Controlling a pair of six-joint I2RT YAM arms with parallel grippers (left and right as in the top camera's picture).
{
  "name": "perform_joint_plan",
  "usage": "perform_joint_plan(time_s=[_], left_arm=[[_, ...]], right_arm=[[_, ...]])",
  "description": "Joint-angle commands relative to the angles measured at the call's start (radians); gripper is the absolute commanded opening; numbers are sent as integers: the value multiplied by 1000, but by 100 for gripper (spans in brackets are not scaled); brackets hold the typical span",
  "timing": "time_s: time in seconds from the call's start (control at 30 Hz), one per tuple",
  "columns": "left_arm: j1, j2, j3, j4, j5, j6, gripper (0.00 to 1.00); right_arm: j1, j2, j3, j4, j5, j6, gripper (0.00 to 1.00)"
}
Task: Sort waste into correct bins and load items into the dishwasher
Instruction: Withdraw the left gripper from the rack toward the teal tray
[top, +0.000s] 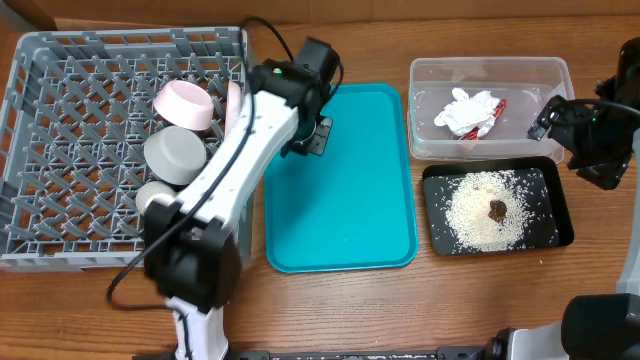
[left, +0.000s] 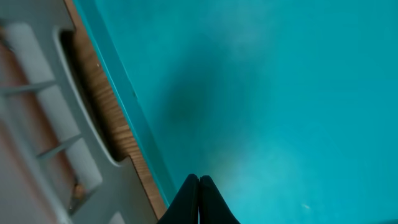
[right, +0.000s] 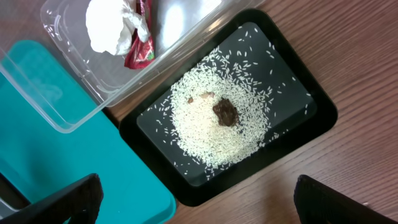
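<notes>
The grey dish rack (top: 60, 200) at the left holds the pink-sided small dish (top: 185, 103), the grey metal bowl (top: 175, 153) and the small white cup (top: 155, 195). A pale plate edge (top: 234, 105) shows beside my left arm, mostly hidden. The chopsticks are out of view. The clear tub (top: 430, 75) holds the crumpled tissue (top: 465, 110) (right: 109, 28) and the red wrapper (top: 497, 108) (right: 142, 50). The black tray (top: 560, 225) (right: 298, 81) holds rice (top: 485, 210) (right: 211, 134) and the brown lump (top: 497, 208) (right: 226, 112). My left gripper (top: 312, 140) (left: 199, 182) is shut and empty over the teal tray. My right gripper (top: 548, 122) (right: 199, 196) is open and empty above the black tray's far edge.
The bare teal serving tray (top: 350, 190) (left: 280, 93) (right: 56, 155) lies between the rack and the bins. A strip of wooden table (left: 109, 106) shows between the tray and the rack wall. Wooden table (right: 348, 168) runs to the right of the black tray.
</notes>
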Motion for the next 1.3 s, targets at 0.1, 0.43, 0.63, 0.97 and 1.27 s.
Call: perform_joint_plan(time_s=[0.1, 0.43, 0.63, 0.97, 1.27], left_arm=[[39, 92, 11, -4, -246, -13, 4], [95, 107, 11, 13, -314, 11, 4], [114, 126, 11, 5, -281, 48, 4], [179, 162, 9, -38, -381, 38, 4], [224, 162, 9, -38, -429, 31, 4]], right_arm=[[2, -14, 22, 2, -2, -6, 100], [2, -14, 22, -10, -2, -6, 100], [2, -14, 22, -10, -2, -6, 100], [2, -14, 22, -10, -2, -6, 100], [2, -14, 22, -15, -2, -6, 100]])
